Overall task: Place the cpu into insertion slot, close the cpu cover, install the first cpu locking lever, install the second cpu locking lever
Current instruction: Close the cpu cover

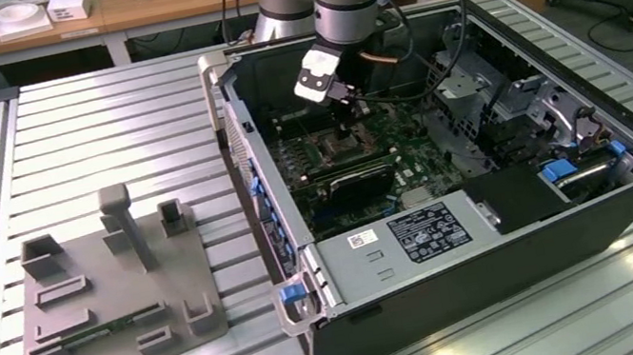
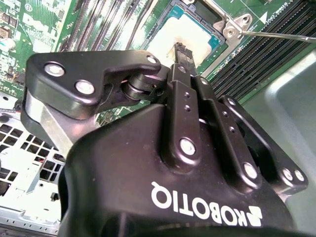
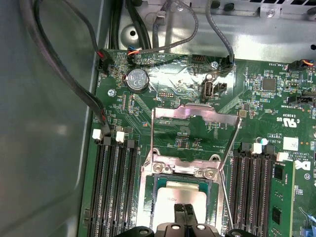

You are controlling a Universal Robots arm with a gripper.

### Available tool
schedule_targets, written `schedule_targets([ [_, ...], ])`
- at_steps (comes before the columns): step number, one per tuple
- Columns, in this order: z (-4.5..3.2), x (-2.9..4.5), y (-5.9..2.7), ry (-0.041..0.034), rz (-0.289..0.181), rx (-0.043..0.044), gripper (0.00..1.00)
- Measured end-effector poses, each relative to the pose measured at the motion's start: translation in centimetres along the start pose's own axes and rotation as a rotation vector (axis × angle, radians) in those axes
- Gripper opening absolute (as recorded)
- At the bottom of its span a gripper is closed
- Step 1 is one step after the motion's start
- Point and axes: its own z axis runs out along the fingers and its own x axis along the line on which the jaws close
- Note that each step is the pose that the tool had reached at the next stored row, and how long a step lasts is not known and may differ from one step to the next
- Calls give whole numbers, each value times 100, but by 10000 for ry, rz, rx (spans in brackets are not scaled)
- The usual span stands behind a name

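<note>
In the exterior view my gripper (image 1: 342,108) reaches down into the open computer case, over the insertion slot (image 1: 343,141) on the green board. The cpu (image 3: 170,195), a pale silver square, lies in the insertion slot (image 3: 146,196). My gripper (image 3: 185,211) is shut, its black fingertips pressed together right over the cpu's top face with nothing between them. In the second wrist view the gripper (image 2: 181,51) stands over the cpu (image 2: 165,39). The cpu cover (image 3: 195,112) is swung open, away from the slot. Thin wire levers (image 3: 229,153) stand raised beside it.
Long black memory slots (image 3: 116,187) flank the socket on both sides. Dark cables (image 3: 74,74) run along the case wall, and a coin battery (image 3: 137,79) sits on the board. A grey fixture (image 1: 104,290) lies on the slatted table at the exterior view's left.
</note>
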Motion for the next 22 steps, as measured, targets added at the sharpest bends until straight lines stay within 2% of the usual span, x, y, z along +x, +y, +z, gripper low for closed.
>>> schedule_targets([
  [10,-3,0,0,1,0,4,10],
  [16,-77,-1,3,0,0,5,10],
  [22,-78,-1,3,1,-1,5,10],
])
